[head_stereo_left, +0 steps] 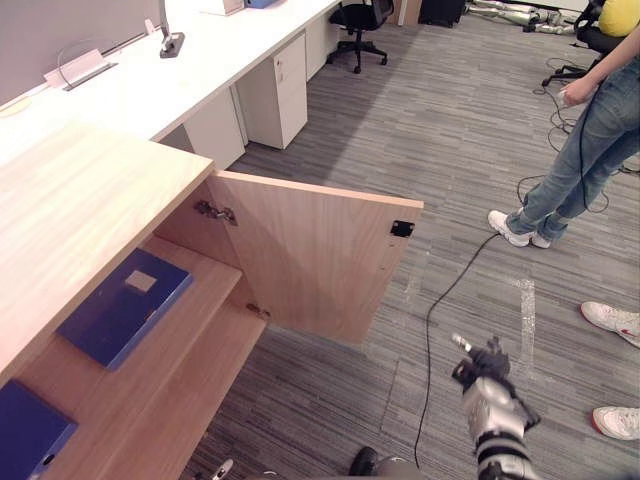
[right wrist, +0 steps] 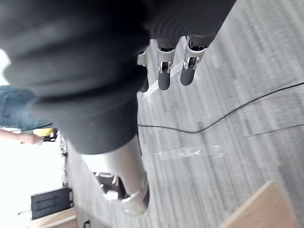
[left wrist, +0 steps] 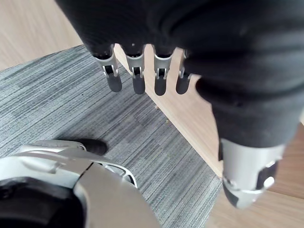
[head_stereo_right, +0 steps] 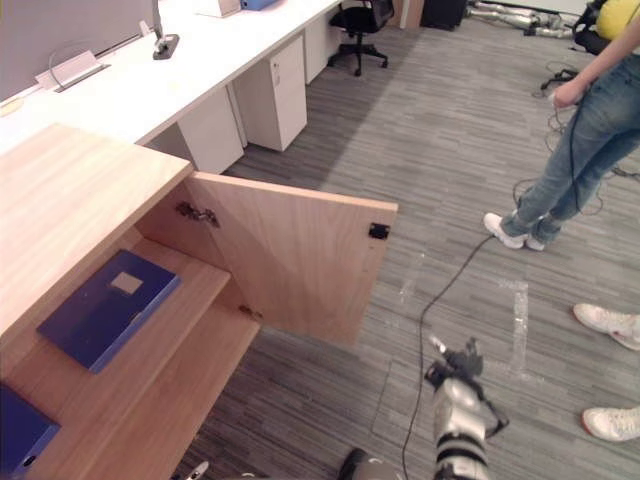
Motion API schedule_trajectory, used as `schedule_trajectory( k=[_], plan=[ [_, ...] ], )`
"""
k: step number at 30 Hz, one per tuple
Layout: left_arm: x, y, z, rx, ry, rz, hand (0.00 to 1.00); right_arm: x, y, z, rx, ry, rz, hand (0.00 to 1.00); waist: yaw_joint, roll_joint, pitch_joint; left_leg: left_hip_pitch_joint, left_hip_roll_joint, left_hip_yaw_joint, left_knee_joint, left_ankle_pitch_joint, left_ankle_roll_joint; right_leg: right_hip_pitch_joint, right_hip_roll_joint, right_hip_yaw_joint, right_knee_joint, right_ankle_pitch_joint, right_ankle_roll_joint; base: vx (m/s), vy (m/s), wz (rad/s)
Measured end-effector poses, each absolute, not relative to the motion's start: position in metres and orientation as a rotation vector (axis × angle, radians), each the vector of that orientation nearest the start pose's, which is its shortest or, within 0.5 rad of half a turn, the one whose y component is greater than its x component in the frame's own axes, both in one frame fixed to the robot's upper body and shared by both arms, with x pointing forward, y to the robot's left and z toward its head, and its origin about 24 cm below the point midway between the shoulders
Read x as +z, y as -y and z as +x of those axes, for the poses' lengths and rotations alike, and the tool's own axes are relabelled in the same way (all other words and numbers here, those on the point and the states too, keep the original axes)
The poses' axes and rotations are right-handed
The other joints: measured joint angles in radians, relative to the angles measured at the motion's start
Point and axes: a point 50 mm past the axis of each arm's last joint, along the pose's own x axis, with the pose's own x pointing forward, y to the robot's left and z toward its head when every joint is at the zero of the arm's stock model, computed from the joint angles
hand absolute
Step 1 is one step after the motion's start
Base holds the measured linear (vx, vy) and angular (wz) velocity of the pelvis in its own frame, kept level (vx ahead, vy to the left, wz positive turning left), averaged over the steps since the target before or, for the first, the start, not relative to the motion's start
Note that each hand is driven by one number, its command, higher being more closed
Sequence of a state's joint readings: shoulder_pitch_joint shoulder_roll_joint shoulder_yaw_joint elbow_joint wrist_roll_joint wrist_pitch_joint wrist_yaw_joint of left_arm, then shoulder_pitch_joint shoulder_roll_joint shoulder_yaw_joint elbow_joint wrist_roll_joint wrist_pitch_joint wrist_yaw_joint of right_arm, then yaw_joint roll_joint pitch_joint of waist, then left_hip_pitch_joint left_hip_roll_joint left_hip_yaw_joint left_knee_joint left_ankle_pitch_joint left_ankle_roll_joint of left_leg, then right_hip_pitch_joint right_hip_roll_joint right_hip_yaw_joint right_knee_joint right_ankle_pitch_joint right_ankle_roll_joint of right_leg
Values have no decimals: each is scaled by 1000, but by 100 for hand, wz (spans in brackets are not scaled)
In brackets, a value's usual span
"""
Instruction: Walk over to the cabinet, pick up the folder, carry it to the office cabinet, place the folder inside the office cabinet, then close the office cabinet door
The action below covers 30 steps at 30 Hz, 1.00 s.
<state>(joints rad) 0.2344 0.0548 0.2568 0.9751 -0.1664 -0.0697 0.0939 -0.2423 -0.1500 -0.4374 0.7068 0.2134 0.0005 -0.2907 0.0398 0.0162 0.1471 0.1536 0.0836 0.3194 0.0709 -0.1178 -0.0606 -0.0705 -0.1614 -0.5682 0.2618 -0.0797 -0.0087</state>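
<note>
Shelf [head_stereo_left: 205, 285] with folder [head_stereo_left: 124, 305], seemingly beyond fingers [left wrist: 138, 84]

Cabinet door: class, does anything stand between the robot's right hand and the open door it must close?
Nothing visible does. The right hand hangs open above the carpet, apart from the open cabinet door. The blue folder lies flat on a shelf inside; the left hand is open too.

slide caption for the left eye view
Open office cabinet door, blue folder flat on a shelf inside, right robot hand low over carpet.

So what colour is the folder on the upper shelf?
Dark blue folder with a pale label; the left eye view shows it best.
</note>
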Motion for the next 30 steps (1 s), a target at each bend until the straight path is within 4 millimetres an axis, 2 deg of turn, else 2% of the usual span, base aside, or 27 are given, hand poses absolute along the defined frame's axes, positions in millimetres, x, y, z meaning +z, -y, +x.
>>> schedule_trajectory(
  k=[2,3,7,9,10,12,14,17,22,29,30],
  plan=[
    [-160,-217,46,517,-1091,-150,0,-23,282,267,-721,-357,180,0,1,1,2,-12,-11,-10,-4,12,0,-3,-10,-2,-7,9,6,-24,91,8],
    [-160,-217,47,513,-1083,-147,0,-1,288,286,-719,-290,169,0,4,2,12,-15,-23,-23,-15,27,5,-6,-20,-3,-15,20,9,-54,90,11],
    [-159,-218,48,512,-1072,-147,0,40,294,323,-694,-195,138,0,10,2,30,-33,-35,-62,-32,48,7,-10,-30,-31,-40,44,9,-65,67,21],
    [-159,-217,45,521,-1075,-155,0,64,292,344,-669,-157,130,0,30,2,49,-39,-39,-76,-34,54,9,-9,-33,-39,-47,53,7,-75,42,16],
    [-159,-217,44,527,-1075,-162,0,70,291,349,-657,-148,118,0,34,2,51,-44,-40,-85,-34,57,10,-8,-34,-44,-49,56,7,-92,30,24],
    [-159,-217,40,545,-1082,-178,0,95,282,366,-603,-92,90,0,42,2,61,-57,-42,-113,-36,67,11,-4,-36,-68,-67,70,3,-94,22,28],
    [-160,-217,34,559,-1090,-183,0,107,288,369,-622,-73,97,0,48,2,65,-67,-43,-122,-38,73,10,1,-33,-82,-86,85,1,-101,23,18],
    [-161,-214,26,578,-1110,-202,0,117,289,374,-606,-53,100,0,50,1,79,-67,-45,-136,-56,86,12,4,-26,-86,-113,110,-4,-117,28,4],
    [-161,-214,25,581,-1111,-207,0,118,281,378,-550,-66,25,0,55,0,84,-70,-40,-142,-59,92,12,17,-7,-87,-153,123,-3,-97,-2,-3],
    [-161,-215,26,570,-1109,-202,0,124,269,385,-386,-71,-169,0,52,-2,84,-84,-12,-154,-48,92,3,21,29,-98,-178,125,-7,-33,-34,-1],
    [-161,-215,27,562,-1106,-200,0,122,262,387,-314,-89,-266,0,49,-3,84,-84,-6,-154,-48,94,0,21,36,-99,-179,127,-11,0,0,0]
  ],
)
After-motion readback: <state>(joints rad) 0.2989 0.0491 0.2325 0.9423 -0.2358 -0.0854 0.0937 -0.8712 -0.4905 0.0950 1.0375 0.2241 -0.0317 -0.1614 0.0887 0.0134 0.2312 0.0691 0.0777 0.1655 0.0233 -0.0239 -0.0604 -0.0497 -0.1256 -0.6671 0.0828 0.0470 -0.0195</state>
